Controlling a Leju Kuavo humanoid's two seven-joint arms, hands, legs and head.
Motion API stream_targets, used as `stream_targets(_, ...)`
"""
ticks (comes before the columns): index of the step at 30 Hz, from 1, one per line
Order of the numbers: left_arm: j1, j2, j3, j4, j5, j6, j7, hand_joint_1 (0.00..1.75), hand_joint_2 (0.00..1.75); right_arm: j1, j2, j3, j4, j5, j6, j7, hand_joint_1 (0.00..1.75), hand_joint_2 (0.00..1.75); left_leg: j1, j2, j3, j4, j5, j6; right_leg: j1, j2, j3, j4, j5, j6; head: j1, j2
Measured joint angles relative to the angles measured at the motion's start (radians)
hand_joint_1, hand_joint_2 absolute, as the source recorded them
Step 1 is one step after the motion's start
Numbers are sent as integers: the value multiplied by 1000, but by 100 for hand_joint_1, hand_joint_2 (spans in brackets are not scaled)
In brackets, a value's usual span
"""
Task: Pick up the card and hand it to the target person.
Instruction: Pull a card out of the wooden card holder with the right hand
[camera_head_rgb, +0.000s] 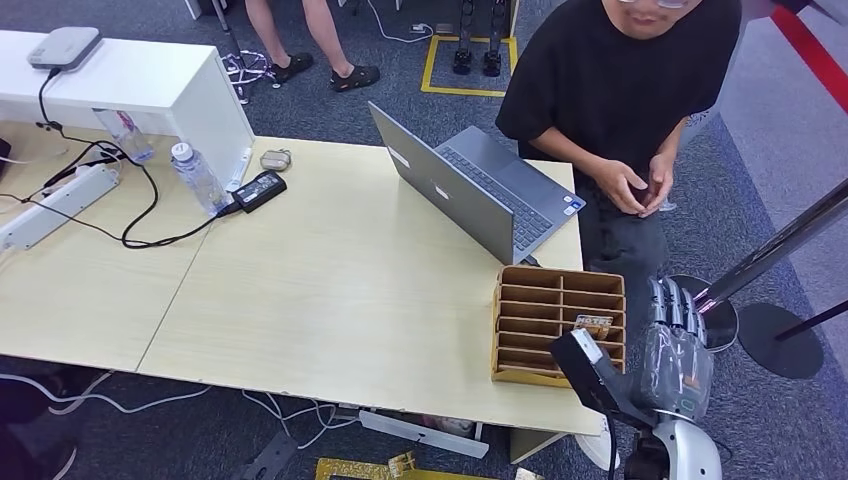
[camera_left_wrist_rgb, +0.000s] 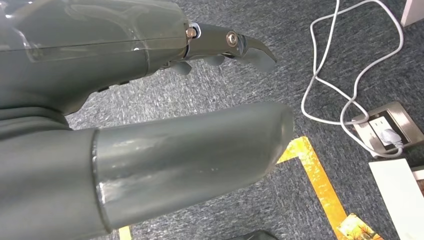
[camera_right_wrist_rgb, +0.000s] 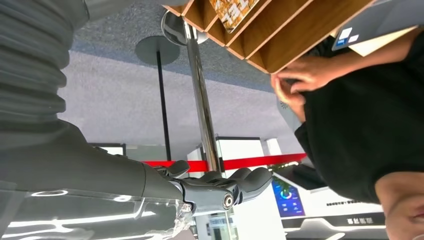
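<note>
Pickup not started. Patterned yellow card (camera_head_rgb: 593, 324) sits in a slot of the brown wooden slotted organiser (camera_head_rgb: 545, 300) on the pale wood worktop (camera_head_rgb: 340, 290). Right hand (camera_head_rgb: 676, 345) just beside the organiser, fingers (camera_right_wrist_rgb: 245, 181) loosely extended, holding nothing. Left hand (camera_left_wrist_rgb: 150, 115) hangs over the floor, holding nothing. Grasp and handover to the person in the black T-shirt (camera_head_rgb: 620, 90) remain.

Table (camera_head_rgb: 330, 300) with laptop (camera_head_rgb: 480, 185), organizer (camera_head_rgb: 555, 325)
</note>
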Motion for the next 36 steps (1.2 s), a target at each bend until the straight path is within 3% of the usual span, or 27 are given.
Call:
stream_targets(10, 0, 5, 0, 0, -9, 0, -4, 0, 0, -26, -27, 36, 0, 0, 47, 15, 43, 175, 0, 0, 0, 0, 0, 0, 0, 0, 0, 0, 0, 0, 0, 0)
stream_targets(14, 0, 6, 0, 0, -13, -2, -4, 0, 0, -31, -35, 47, 1, -1, 65, 20, 63, 175, 0, 0, 0, 0, 0, 0, 0, 0, 0, 0, 0, 0, 0, 0)
stream_targets(19, 0, 8, 0, 0, -15, -3, -6, 0, 0, -42, -45, 59, 8, -9, 86, 25, 61, 175, 0, 0, 0, 0, 0, 0, 0, 0, 0, 0, 0, 0, 0, 0)
stream_targets(26, 1, 8, 0, 0, -20, -6, -6, 0, 0, -64, -57, 72, 30, -21, 121, 27, 73, 175, 0, 0, 0, 0, 0, 0, 0, 0, 0, 0, 0, 0, 0, 0)
stream_targets(36, 1, 10, 0, 0, -32, -9, -6, 0, 0, -86, -66, 87, 79, -39, 163, 31, 65, 175, 0, 0, 0, 0, 0, 0, 0, 0, 0, 0, 0, 0, 0, 0)
